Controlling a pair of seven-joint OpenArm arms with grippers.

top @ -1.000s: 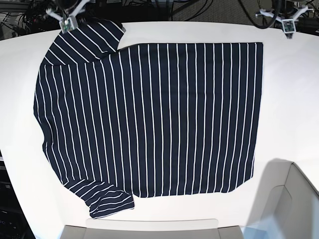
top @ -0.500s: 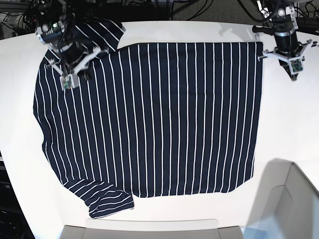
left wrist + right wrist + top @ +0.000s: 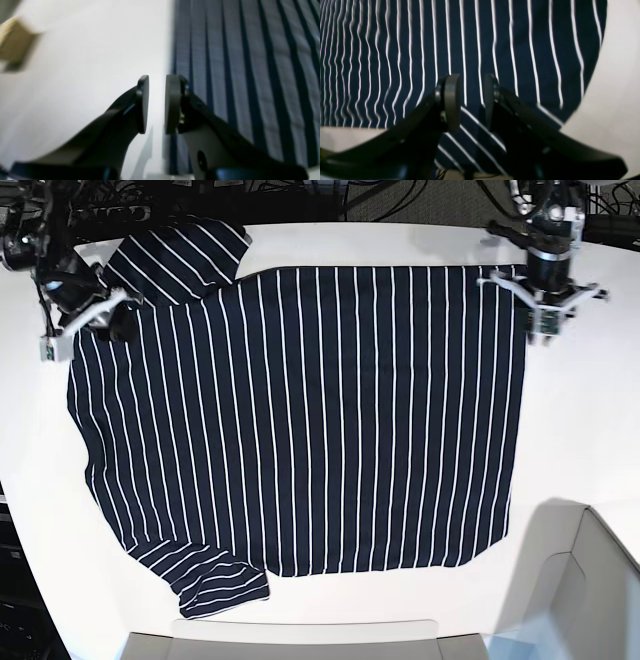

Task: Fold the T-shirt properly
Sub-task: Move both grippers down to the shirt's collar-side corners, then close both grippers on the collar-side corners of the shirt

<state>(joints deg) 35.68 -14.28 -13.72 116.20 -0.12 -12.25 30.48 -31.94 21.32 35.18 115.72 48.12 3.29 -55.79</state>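
Observation:
The T-shirt (image 3: 300, 420), dark navy with thin white stripes, lies spread flat on the white table (image 3: 590, 420). One sleeve is at the far left and the other at the near left. My left gripper (image 3: 536, 305) hovers at the shirt's far right corner. In the left wrist view its fingers (image 3: 157, 102) stand slightly apart over bare table, just beside the shirt's edge (image 3: 250, 62), holding nothing. My right gripper (image 3: 103, 320) is over the far left shoulder. In the right wrist view it (image 3: 472, 102) is open above the striped cloth (image 3: 495, 37), with nothing between the fingers.
A pale grey bin (image 3: 585, 580) stands at the near right corner, and a flat grey panel (image 3: 280, 642) runs along the near edge. Dark cables lie behind the table's far edge. In the left wrist view, a blurred tan block (image 3: 15, 42) shows at the upper left.
Both arms came in from the far edge. The right arm then shifted left to the shoulder's outer side, and the left arm moved left to the shirt's corner. The shirt has not moved.

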